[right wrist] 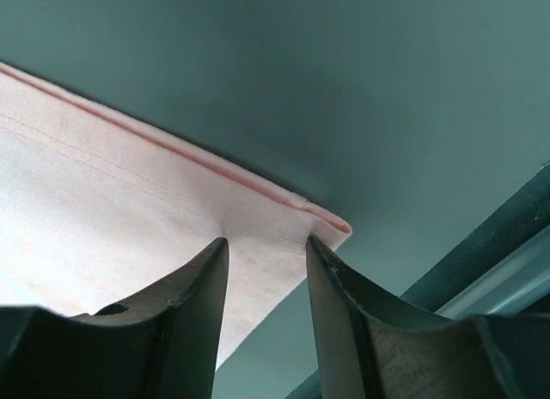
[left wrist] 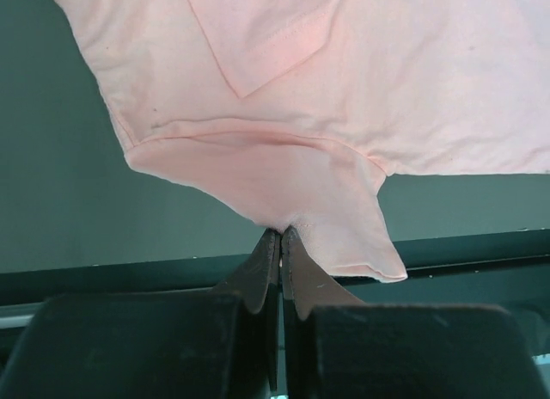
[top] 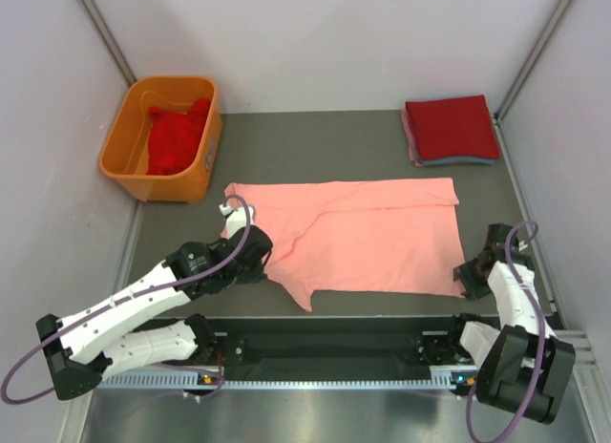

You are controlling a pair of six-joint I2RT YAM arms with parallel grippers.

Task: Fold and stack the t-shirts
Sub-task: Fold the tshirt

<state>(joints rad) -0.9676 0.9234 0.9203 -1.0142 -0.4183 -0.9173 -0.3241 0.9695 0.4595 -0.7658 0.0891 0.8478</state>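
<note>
Table (top: 315, 142): pink tee (top: 372, 238) flat mid-table, long axis left-right along near edge, neck end left, hem right, one sleeve pointing at near edge. Folded stack (top: 451, 128), red on top, far right corner. Red tee (top: 177, 137) in orange tub (top: 129, 147), far left corner. Left gripper (left wrist: 281, 236) pinched tight on pink tee's left-end fabric edge. Right gripper (right wrist: 266, 244) fingers half apart, straddling near hem corner, cloth in gap, not clamped.

Jaws apart, straddling pink t-shirt (right wrist: 103, 210) corner (hem visible).
</note>
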